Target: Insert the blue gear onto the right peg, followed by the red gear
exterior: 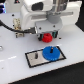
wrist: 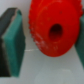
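The red gear [exterior: 47,37] is bracketed between the gripper [exterior: 46,37]'s wide-open fingers [wrist: 12,42], ungrasped, at 12 o'clock of the blue gear [exterior: 51,52]. An off-centre closure could tilt it.

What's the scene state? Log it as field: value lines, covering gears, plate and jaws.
blue gear: lies on the plate, toward the exterior view's right end
peg: one bare on the plate, left of the blue gear; another through the blue gear's hub
red gear: between the open jaws, hub hole facing the wrist camera
red gear on table or lifted: on table
gripper: above the red gear, behind the plate
pads: teal, apart from the red gear
step left: red gear not yet on the plate
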